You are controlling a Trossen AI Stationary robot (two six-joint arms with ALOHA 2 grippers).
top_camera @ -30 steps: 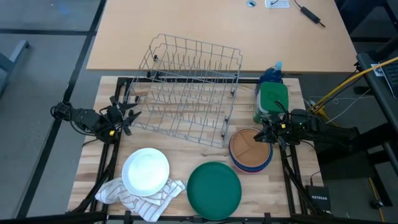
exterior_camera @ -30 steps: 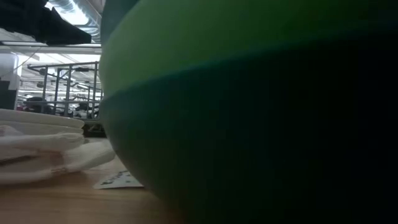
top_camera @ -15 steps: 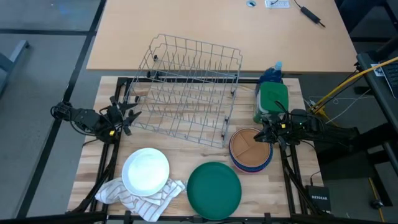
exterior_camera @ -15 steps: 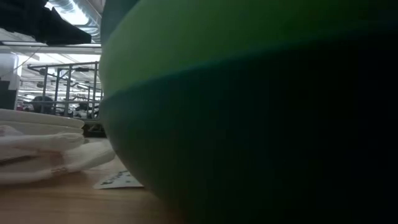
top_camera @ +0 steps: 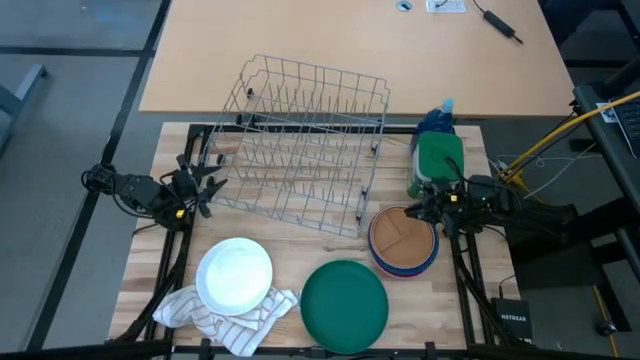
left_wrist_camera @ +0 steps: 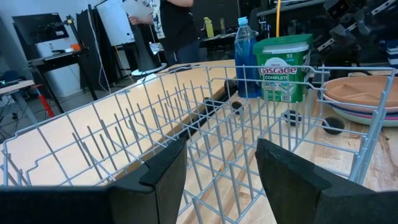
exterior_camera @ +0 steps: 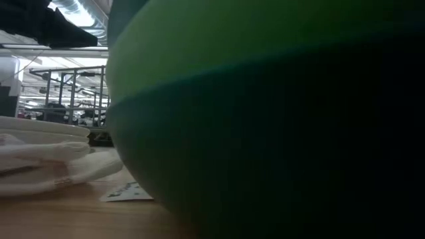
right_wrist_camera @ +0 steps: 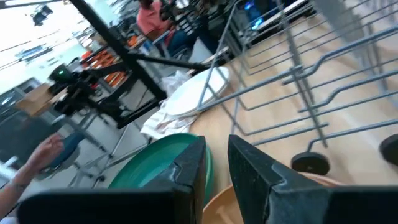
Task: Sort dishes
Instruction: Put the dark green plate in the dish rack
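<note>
The dishes lie on the wooden table near a wire rack (top_camera: 310, 140). A white plate (top_camera: 234, 275) rests on a striped cloth (top_camera: 225, 315). A dark green plate (top_camera: 344, 305) sits at the near edge and fills the low view (exterior_camera: 265, 119). A tan-brown plate tops a pink and blue stack (top_camera: 403, 240). At the rack's left side my left gripper (top_camera: 205, 185) stands open and level, its fingers pointing into the wires (left_wrist_camera: 186, 112). My right gripper (top_camera: 418, 212) hovers over the stack's far rim, fingers a little apart with nothing between them (right_wrist_camera: 216, 165).
A green-lidded container (top_camera: 440, 160) and a blue bottle (top_camera: 437, 118) stand at the far right, behind the stack. A second, bare table (top_camera: 350, 50) lies beyond the rack. A person's hand (right_wrist_camera: 37, 155) shows beyond the table's near left corner.
My right gripper has swung a little toward the rack over the stack's far rim. The dishes, the rack and the left arm have kept still.
</note>
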